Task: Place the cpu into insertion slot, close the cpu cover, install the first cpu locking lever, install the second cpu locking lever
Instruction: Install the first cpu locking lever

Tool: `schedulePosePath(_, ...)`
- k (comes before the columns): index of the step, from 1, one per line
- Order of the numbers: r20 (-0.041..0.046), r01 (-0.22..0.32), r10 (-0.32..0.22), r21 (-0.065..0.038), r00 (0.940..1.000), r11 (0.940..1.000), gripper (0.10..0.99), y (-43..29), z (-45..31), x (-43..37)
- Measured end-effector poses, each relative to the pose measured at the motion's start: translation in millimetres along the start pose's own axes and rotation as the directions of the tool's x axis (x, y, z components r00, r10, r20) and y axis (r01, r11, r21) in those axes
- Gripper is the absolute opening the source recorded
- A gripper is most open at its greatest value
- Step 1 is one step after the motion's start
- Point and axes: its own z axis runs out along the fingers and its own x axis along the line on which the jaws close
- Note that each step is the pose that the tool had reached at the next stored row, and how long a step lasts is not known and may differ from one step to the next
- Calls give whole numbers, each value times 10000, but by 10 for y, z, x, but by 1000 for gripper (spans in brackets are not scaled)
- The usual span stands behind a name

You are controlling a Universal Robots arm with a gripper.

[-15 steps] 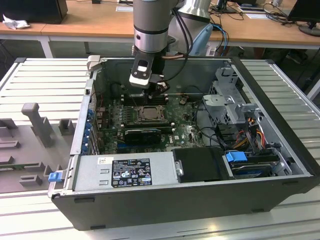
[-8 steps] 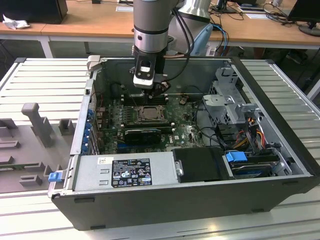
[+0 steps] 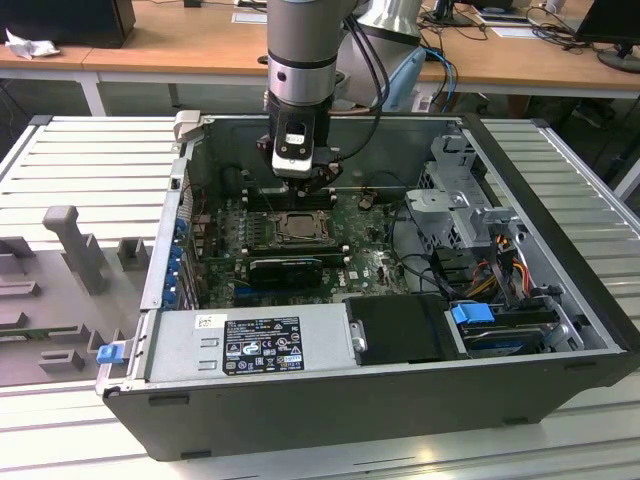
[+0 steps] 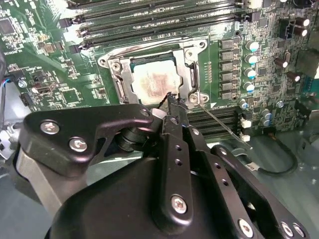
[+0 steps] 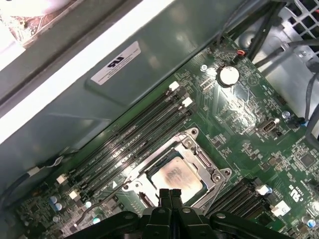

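In the exterior view the arm is reaching down into the open computer case (image 3: 330, 400), which is lying on the slatted desk (image 3: 90, 160). The pincer (image 3: 303, 183) is hanging just above the insertion slot (image 3: 280, 232) on the green motherboard (image 3: 370, 262). A grey power supply (image 3: 250, 340) is sitting along the case's near wall and a drive cage (image 3: 450, 190) at the exterior view's right.

Both wrist views are showing detail that the exterior view is not. The cpu (image 4: 154, 81) (image 5: 174, 175) is lying flat in the slot, with the cpu cover (image 4: 119, 82) (image 5: 202, 158) lying down around it. In the first wrist view the pincer (image 5: 169, 191) is showing its fingers pressed together, gripping nothing. In the second wrist view a thin wire lever (image 4: 219, 122) is slanting out beside the slot, just past the pincer (image 4: 172, 97)
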Motion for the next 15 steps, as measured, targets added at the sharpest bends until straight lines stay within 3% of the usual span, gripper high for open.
schedulePosePath(15,-32,856,-856,21,9963,9963,106,0,0,0)
